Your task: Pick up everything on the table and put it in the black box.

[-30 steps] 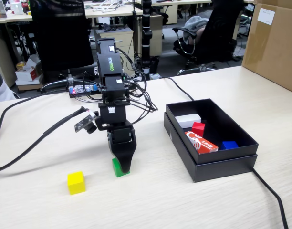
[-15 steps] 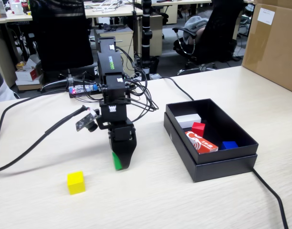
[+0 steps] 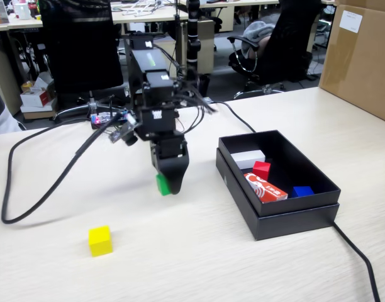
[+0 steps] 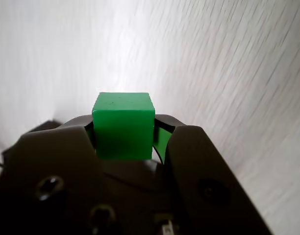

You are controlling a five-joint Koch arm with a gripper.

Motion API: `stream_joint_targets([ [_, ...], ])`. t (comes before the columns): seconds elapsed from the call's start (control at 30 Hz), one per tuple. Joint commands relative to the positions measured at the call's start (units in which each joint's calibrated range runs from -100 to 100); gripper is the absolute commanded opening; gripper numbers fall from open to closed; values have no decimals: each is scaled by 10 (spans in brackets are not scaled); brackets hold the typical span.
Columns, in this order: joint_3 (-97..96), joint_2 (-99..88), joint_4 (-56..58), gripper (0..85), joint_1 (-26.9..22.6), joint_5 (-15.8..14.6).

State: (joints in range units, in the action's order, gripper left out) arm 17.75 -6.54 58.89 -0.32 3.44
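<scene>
One small red cube [image 3: 262, 170] sits in my shallow matte black cardboard box [image 3: 287, 217]; gripper [image 3: 167, 186] jaws pinch the small green cube [image 4: 123, 125] above the beige wood-grain table [image 3: 199, 264].

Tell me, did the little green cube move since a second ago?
Yes. The small green cube, clamped in the gripper, rose off the beige wood-grain table and shifted toward the shallow black cardboard box.
</scene>
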Motion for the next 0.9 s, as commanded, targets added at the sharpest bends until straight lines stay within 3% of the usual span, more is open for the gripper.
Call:
stream_joint_targets([
  [0.0,1,-128,7,92,-40,-18],
  [0.37,57,-168,6,92,-171,-87],
  [0.6,79,-80,-29,92,-192,-99],
  [0.87,39,-4,-80,98,-182,-96],
])
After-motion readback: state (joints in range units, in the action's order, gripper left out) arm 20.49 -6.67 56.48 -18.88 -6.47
